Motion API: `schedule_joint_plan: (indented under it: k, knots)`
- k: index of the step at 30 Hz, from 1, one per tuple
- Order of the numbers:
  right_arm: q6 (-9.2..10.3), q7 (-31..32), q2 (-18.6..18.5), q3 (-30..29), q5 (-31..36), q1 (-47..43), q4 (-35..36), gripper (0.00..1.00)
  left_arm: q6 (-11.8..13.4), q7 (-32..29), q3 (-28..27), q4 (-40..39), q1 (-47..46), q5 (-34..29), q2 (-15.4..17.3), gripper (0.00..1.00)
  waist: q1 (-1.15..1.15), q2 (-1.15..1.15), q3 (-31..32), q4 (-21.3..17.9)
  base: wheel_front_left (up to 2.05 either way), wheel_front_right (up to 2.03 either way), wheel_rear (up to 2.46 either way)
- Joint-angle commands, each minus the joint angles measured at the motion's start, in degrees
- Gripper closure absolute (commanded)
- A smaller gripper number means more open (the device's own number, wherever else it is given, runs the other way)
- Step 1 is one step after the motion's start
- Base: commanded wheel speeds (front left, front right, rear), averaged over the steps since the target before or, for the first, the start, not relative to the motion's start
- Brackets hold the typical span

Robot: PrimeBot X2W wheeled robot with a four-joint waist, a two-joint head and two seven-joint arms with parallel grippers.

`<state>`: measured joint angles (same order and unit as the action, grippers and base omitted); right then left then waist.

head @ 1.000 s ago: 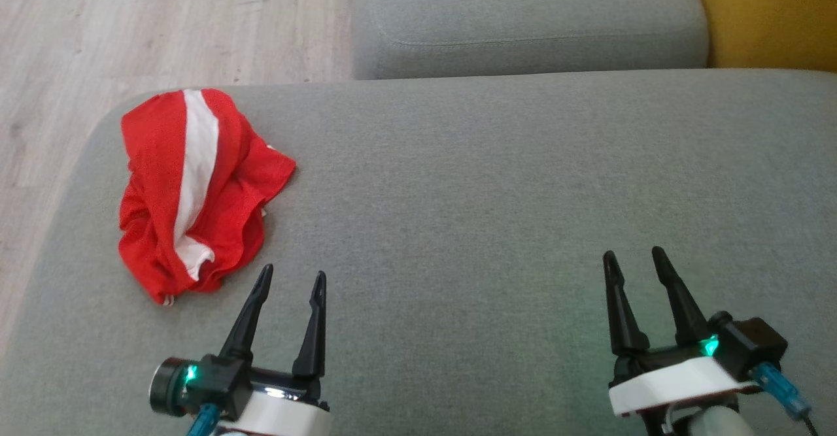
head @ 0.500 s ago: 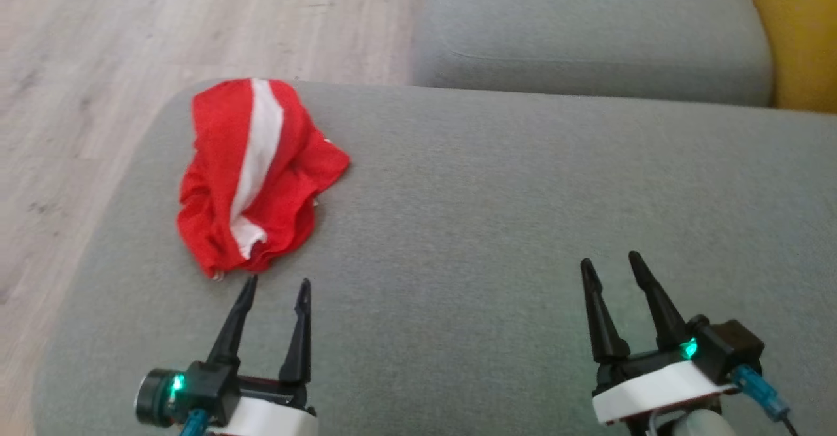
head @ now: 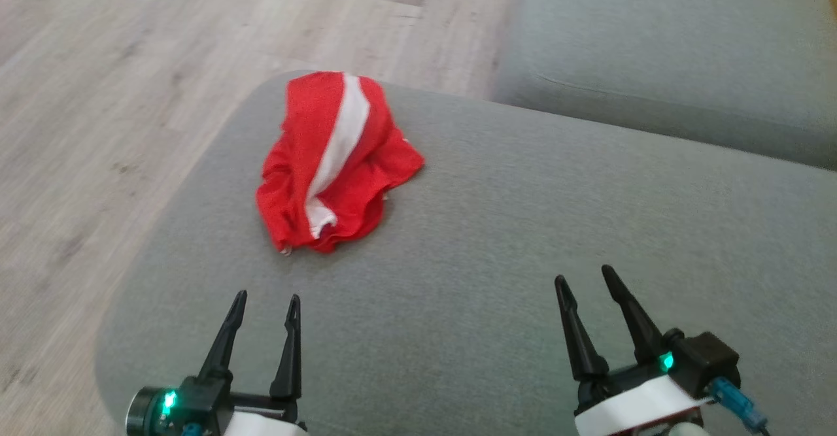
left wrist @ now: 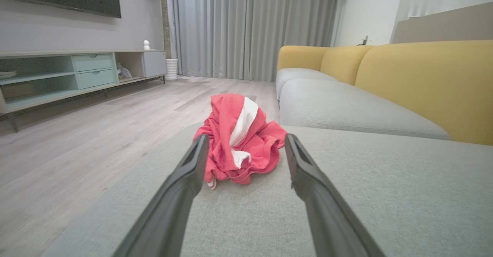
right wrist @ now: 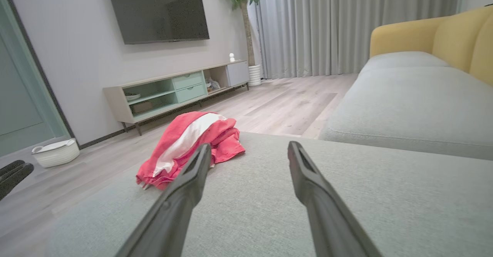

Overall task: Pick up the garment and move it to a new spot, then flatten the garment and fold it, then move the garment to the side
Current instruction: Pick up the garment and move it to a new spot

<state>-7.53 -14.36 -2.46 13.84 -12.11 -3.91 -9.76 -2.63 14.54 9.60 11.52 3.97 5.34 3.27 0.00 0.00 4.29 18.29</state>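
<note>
There is one garment [head: 337,161], a crumpled red heap with a white band across it, and two pairs of dark fingers. The heap lies on one grey sofa cushion [head: 523,227], and a second grey cushion [head: 654,63] sits beyond it.

The left fingers [head: 225,338] are spread wide and hold nothing, their tips above the cushion's near edge. The right fingers [head: 574,328] are spread just as wide, also empty, further right along the same edge.

The garment sits near the cushion's far left corner, close to the edge beside the wooden floor [head: 131,63]. It lies ahead of the left fingers and apart from them. In the left wrist view the garment [left wrist: 238,141] shows between the two tips. From the right fingers it is well apart, ahead and to the left.
</note>
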Motion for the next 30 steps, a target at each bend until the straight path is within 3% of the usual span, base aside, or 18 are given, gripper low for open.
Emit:
schedule_joint_plan:
  k: [1,11,20,25,30]
  knots:
    - [0.04,-0.63,-0.42,1.39,-0.46,0.98,1.96,0.00,-0.38,0.46,-1.81,-1.49,-1.66,-0.63,-0.21,0.00,0.00,0.00,0.53,2.49,0.00,0.00,0.00]
    - [0.04,-0.63,-0.42,2.63,-2.62,0.88,1.54,0.00,-0.89,0.46,-2.85,-0.99,-0.76,-0.90,0.03,0.00,0.00,0.00,0.94,6.63,0.00,0.00,0.00]
    - [0.04,-0.63,-0.42,3.80,-2.22,2.23,1.35,0.00,-2.68,0.46,-2.45,0.03,-3.96,-1.23,2.21,0.00,0.00,0.00,-1.08,3.78,0.00,0.00,0.00]
    - [0.04,-0.63,-0.42,4.00,-1.59,3.43,1.19,0.00,-4.19,-1.95,-0.97,3.92,-14.05,-1.19,7.18,0.00,0.00,0.00,-4.32,-0.20,0.00,0.00,0.00]
    - [0.04,-0.63,-0.42,4.17,-1.26,5.49,1.26,0.00,-4.80,-13.06,4.96,9.36,-27.92,5.12,13.28,0.00,0.00,0.00,-8.16,-4.46,0.00,0.00,0.00]
